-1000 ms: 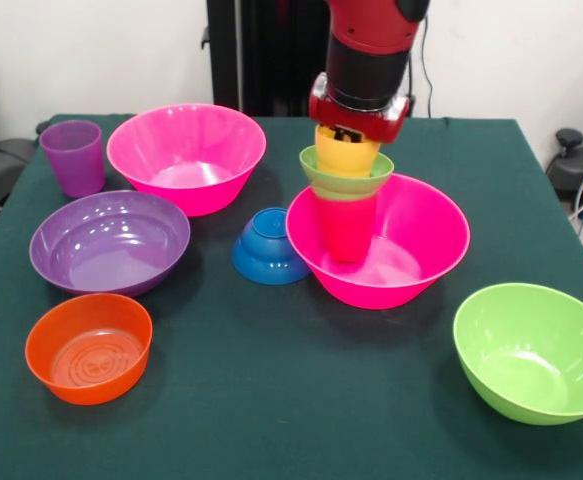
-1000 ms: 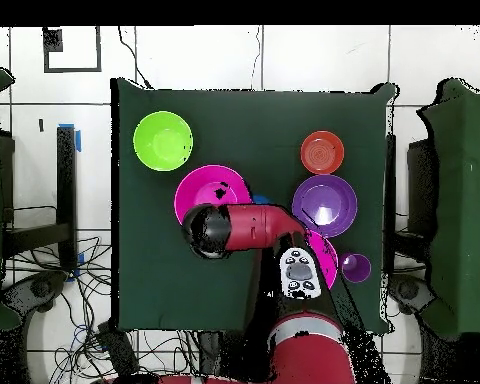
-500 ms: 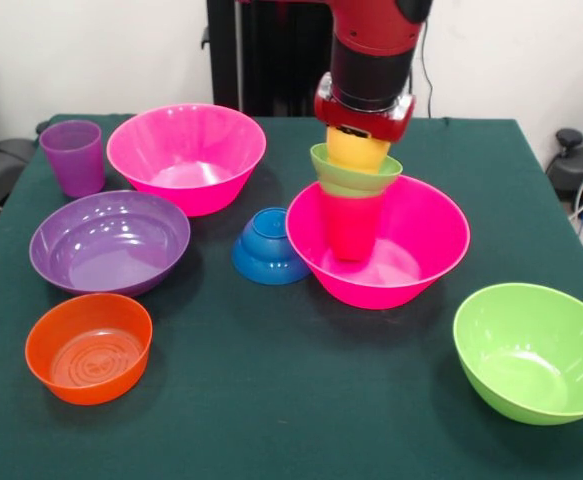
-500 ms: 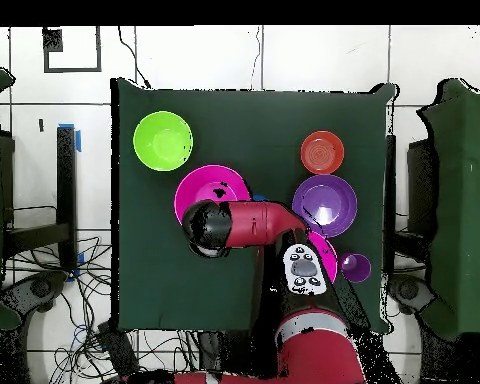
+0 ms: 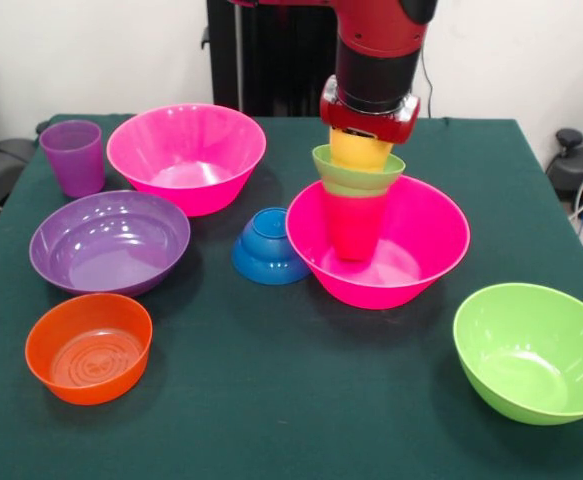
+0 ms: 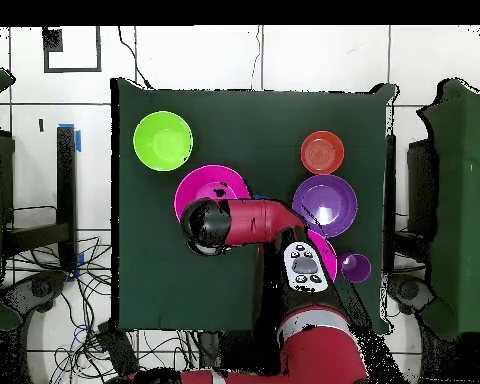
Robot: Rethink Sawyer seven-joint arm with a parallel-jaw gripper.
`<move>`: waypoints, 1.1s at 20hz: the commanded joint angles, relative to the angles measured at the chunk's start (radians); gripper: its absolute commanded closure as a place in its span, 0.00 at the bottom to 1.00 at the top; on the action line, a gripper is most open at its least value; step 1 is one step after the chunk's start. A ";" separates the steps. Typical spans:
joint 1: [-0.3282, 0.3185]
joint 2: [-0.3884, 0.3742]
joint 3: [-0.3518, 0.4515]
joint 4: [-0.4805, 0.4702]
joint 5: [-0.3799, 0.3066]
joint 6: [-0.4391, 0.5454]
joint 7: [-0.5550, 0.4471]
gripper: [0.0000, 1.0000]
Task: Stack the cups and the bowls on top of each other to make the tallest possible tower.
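A large pink bowl (image 5: 441, 215) right of centre holds a stack: a red cup (image 5: 353, 225) standing upright, a small green bowl (image 5: 358, 170) on it, and a yellow cup (image 5: 359, 150) on top. My gripper (image 5: 363, 140) comes straight down onto the yellow cup, whose top runs up into it; it looks shut on that cup. The stack leans slightly. In the overhead view the arm (image 6: 234, 222) hides the stack and part of the pink bowl (image 6: 214, 185).
Around the stack stand a second pink bowl (image 5: 186, 150), a purple cup (image 5: 73, 155) at far left, a wide purple bowl (image 5: 109, 240), an orange bowl (image 5: 88, 345), a tipped small blue bowl (image 5: 268, 245) beside the pink bowl, and a lime bowl (image 5: 531, 350) at near right.
The gripper has shifted a little to the right in the front view, and the yellow cup, green bowl and red cup have shifted with it. The other bowls and the purple cup have stayed put.
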 commanded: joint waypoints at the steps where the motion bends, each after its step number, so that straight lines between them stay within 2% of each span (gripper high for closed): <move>1: -0.005 0.069 0.092 -0.092 -0.103 -0.068 -0.119 1.00; 12: -0.026 0.055 0.120 -0.100 -0.127 -0.057 -0.117 1.00; 18: -0.008 0.049 0.103 -0.073 -0.126 -0.086 -0.060 1.00; 22: -0.014 0.050 0.110 -0.083 -0.124 -0.077 -0.072 1.00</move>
